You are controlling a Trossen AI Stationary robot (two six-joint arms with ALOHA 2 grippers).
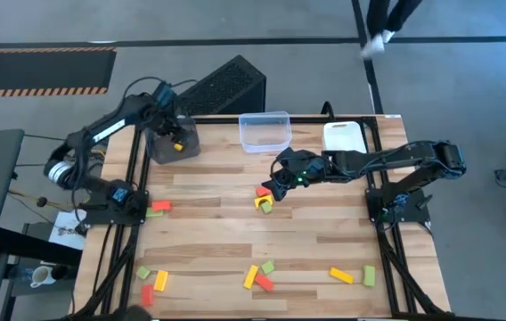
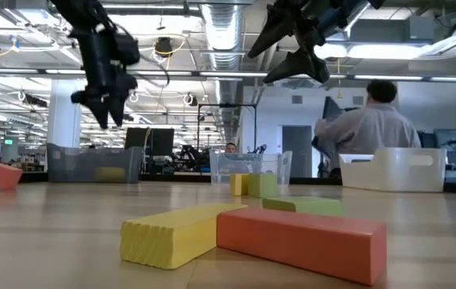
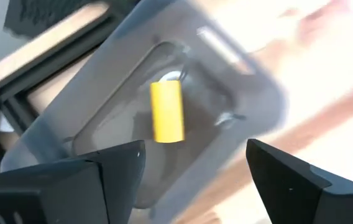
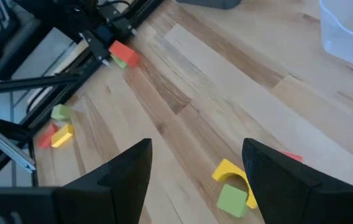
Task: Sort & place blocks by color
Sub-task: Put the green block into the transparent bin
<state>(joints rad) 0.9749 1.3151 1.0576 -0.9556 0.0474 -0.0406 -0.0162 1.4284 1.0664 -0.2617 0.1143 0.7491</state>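
The wooden surface fills the middle of the high view, with three bins along its upper edge: a dark bin at upper left, a clear bin at centre and a white bin to the right.

The left hand hangs over the dark bin with its fingers apart and nothing between them. A yellow block lies inside that bin, probably on its floor. To finish well, the arm should rise straight up clear of the rim before swinging away.

The right hand, fingers spread and empty, hovers above a small cluster of blocks at centre. It should settle on one piece and close squarely across its short sides.

Other blocks lie scattered along the lower edge and left side.

No readable writing or brand shows anywhere.
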